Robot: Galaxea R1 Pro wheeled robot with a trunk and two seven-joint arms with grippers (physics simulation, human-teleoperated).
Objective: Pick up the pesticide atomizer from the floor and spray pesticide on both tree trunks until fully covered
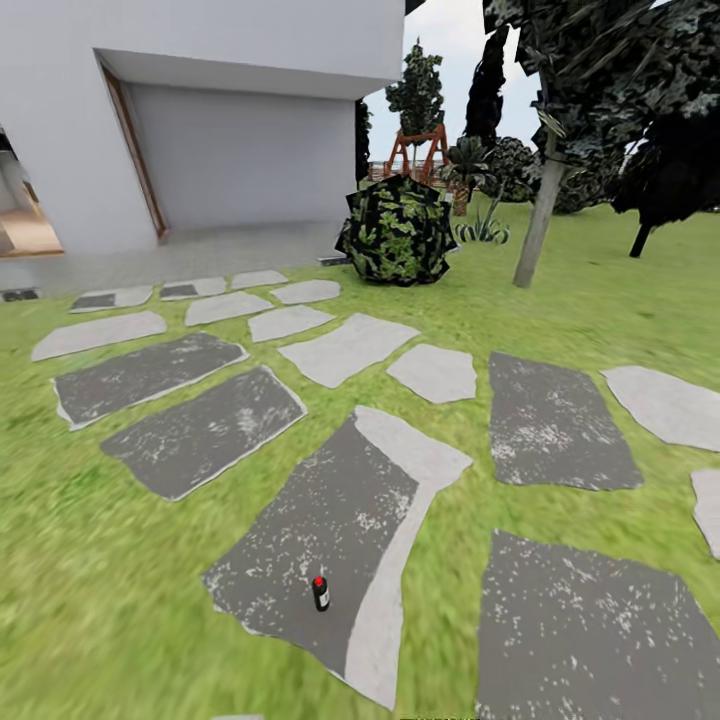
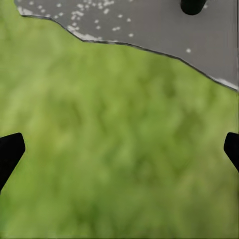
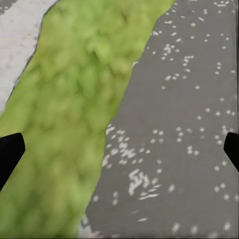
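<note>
**Green lawn, grey stones, small bottle**

Grass lawn (image 1: 90, 560) with grey stepping stones (image 1: 345, 350). Pesticide atomizer (image 1: 320, 593) upright on the big dark stone (image 1: 330, 540), red cap, no readable label. Pale tree trunk (image 1: 537, 230) far beyond that stone. Left gripper (image 2: 119, 149) and right gripper (image 3: 119, 149) spread wide, holding nothing.

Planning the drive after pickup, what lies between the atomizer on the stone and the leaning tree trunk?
Head view: from the atomizer to the tree trunk, only flat stepping stones and grass; nothing upright.

The head view looks forward and down over the lawn (image 1: 90, 560); both wrist views face grass and stepping stones (image 3: 184, 124) closely.
</note>
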